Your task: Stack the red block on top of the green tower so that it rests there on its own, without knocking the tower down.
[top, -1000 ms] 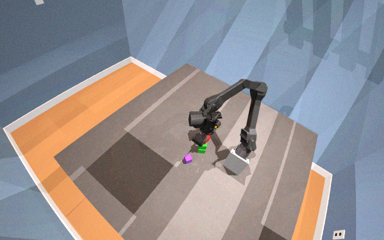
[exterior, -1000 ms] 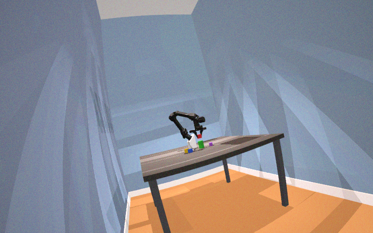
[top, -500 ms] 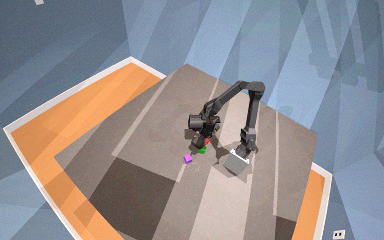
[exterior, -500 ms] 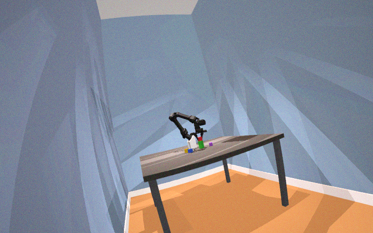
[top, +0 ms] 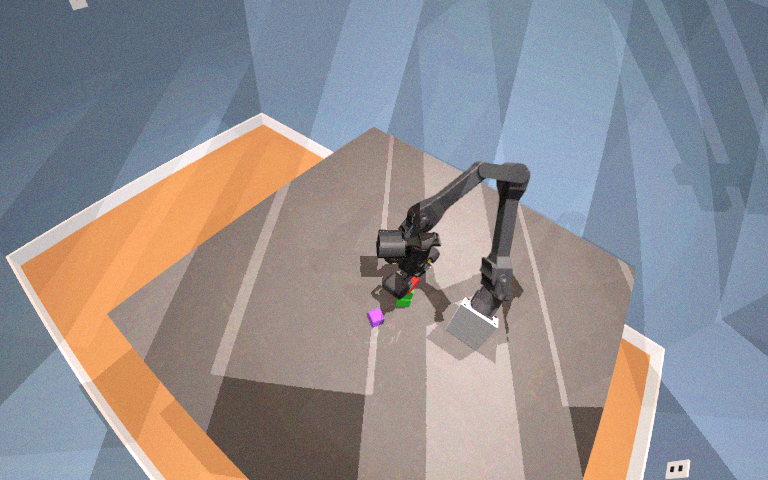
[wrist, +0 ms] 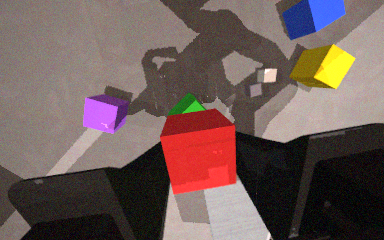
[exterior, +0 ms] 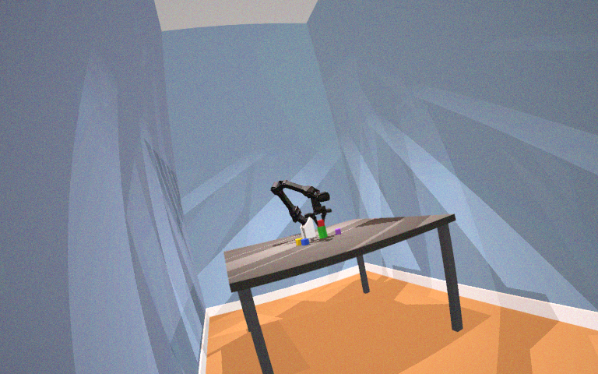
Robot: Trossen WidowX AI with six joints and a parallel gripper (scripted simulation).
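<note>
Grey table [exterior: 396, 229]: end effector [wrist: 200, 200] clamps upright red block [wrist: 199, 150].

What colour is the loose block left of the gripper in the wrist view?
Purple block, clearest in the wrist view.

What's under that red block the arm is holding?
The green tower stands right below the red block, which the gripper holds. In the wrist view only a green corner shows; the block covers the tower's top.

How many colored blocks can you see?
5, though the green tower may hold more than one. The red block is in the tool, above the green tower. Purple sits to the tower's left, with blue and yellow at upper right.
</note>
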